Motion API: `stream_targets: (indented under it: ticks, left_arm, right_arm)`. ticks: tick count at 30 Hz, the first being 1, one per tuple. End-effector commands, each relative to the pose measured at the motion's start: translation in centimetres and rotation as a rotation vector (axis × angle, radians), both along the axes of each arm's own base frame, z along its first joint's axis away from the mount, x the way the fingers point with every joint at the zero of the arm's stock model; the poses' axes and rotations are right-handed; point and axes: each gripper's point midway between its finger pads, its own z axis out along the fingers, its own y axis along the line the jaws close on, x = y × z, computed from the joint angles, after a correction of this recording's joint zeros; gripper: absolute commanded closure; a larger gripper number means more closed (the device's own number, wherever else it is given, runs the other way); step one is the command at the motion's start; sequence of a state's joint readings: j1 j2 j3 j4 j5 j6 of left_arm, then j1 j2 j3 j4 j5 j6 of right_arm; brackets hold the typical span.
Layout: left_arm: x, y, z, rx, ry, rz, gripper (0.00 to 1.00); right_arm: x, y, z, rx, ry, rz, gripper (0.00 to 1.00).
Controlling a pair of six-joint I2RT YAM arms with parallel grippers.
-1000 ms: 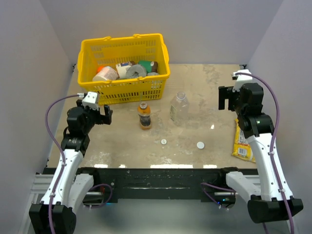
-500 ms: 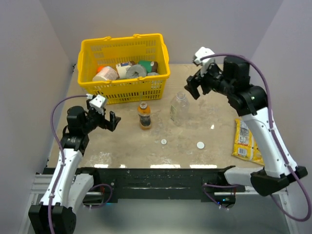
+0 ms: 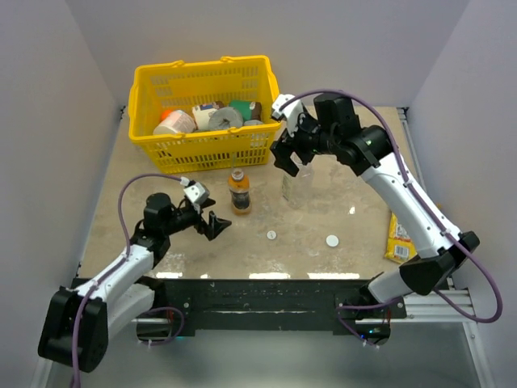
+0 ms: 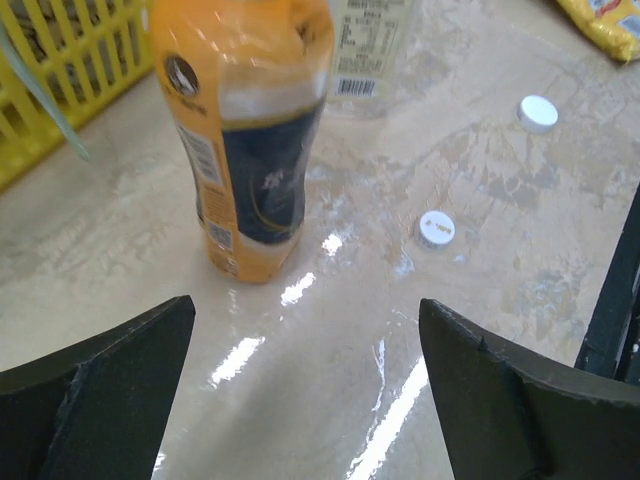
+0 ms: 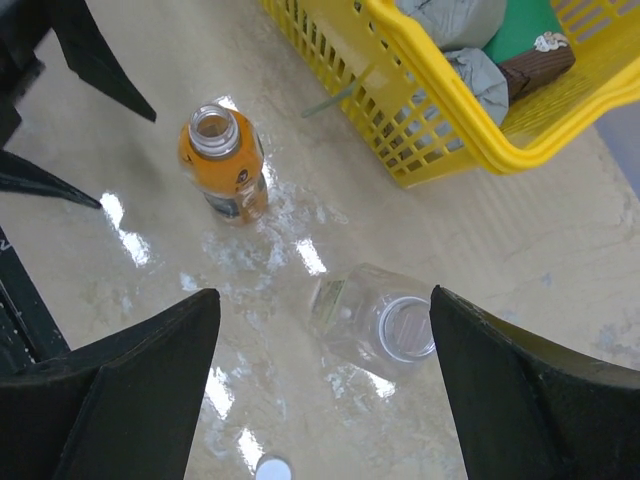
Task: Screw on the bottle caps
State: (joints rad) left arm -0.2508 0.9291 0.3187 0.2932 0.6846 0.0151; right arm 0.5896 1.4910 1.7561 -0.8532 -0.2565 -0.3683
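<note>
Gently: left pincer [image 4: 305, 330] and right pincer [image 5: 325, 300] gape empty; steady the orange-drink bottle [image 4: 245, 130] at your eleven o'clock.

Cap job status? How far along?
Nothing done: orange bottle and clear bottle stand open-necked; left cap and right cap lie loose on the table. In hand: nothing. Left gripper is open, facing the orange bottle; right gripper is open above the clear bottle. Remaining: pick up and screw on both caps.

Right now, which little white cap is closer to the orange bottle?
The left cap, lying close beside the orange bottle; the other cap lies farther right, past the clear bottle.
</note>
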Motion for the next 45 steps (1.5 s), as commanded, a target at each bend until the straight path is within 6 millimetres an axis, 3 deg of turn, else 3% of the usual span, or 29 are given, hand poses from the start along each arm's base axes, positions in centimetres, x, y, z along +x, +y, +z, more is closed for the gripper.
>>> stream_targets:
  ticks: [1, 8, 14, 21, 28, 39, 45]
  left_arm:
    - [2.3, -1.6, 1.4, -0.081, -0.129, 0.107, 0.00]
    - [3.9, -1.6, -0.9, -0.051, -0.188, 0.222, 0.00]
    - [5.0, -1.4, -1.8, -0.049, -0.228, 0.250, 0.00]
    - [5.1, -3.7, -1.8, -0.068, -0.275, 0.124, 0.00]
    - [6.9, -5.0, -0.9, -0.078, -0.352, 0.096, 0.00]
    - [6.8, -7.3, -3.2, -0.079, -0.349, 0.031, 0.00]
    - [8.1, -7.6, -3.7, -0.100, -0.349, 0.073, 0.00]
  right_arm:
    - [-1.1, -1.0, 3.9, 0.049, -0.060, -0.022, 0.10]
    - [-1.8, -2.3, 3.2, 0.017, -0.045, -0.061, 0.08]
    - [-1.7, -2.6, -0.1, -0.043, 0.022, -0.077, 0.08]
    - [-0.3, -2.4, -0.2, -0.078, 0.015, -0.091, 0.06]
    - [0.4, -2.3, -0.6, -0.103, 0.028, -0.104, 0.04]
    - [0.5, -3.4, -0.8, -0.130, 0.025, -0.131, 0.02]
    - [0.6, -3.9, -1.1, -0.150, 0.029, -0.141, 0.02]
